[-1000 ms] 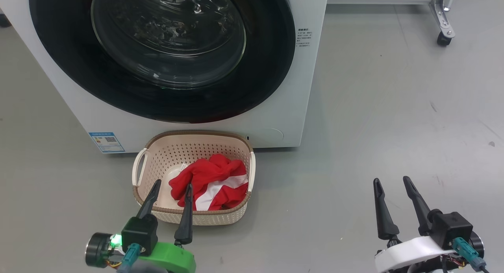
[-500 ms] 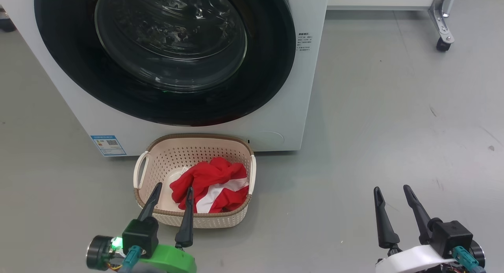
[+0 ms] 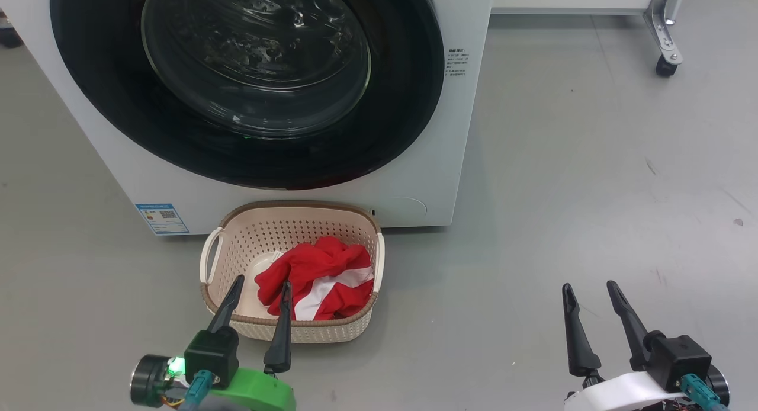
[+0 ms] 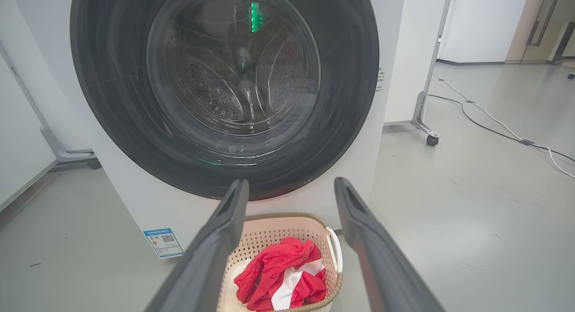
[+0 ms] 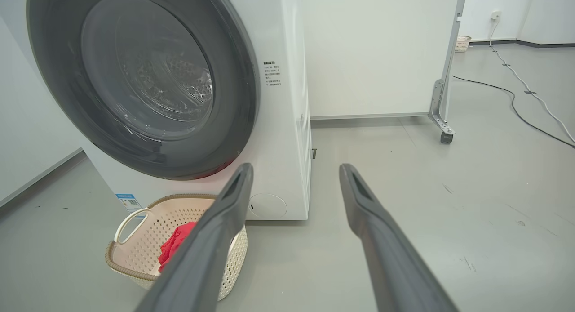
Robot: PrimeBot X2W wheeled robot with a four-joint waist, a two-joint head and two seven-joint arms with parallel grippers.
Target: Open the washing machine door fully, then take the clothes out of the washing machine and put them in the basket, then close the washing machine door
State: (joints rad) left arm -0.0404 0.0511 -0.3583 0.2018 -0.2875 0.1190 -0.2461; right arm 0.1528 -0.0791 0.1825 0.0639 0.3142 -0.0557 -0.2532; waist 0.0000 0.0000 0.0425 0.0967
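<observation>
Grey smooth floor (image 3: 562, 192) is shown bearing every item. Nearest, the green-mounted left gripper (image 3: 262, 279) is presented with its two long dark fingers spread wide and nothing between them; its tips are seen over the near rim of the small cream perforated plastic basket with brown woven-look rim (image 3: 296, 204). The white-mounted right gripper (image 3: 589, 285), likewise wide apart and empty, is held over bare floor well apart from the basket. The bright red garments with a white stripe (image 3: 314, 275) are bundled inside the basket, toward its right side. Just behind stands the big white front-loading washing machine (image 3: 468, 132), whose large round door with glossy black rim and bulging glass bowl (image 3: 402, 103) appears shut against the front panel; no cloth is discerned through the glass. All three stages are therefore judged complete. A clean finish is best secured if the left fingers are raised straight up, so that neither rim nor fabric is snagged, and if the door's seating is checked. A castored metal frame (image 3: 666, 38) is seen beyond.
</observation>
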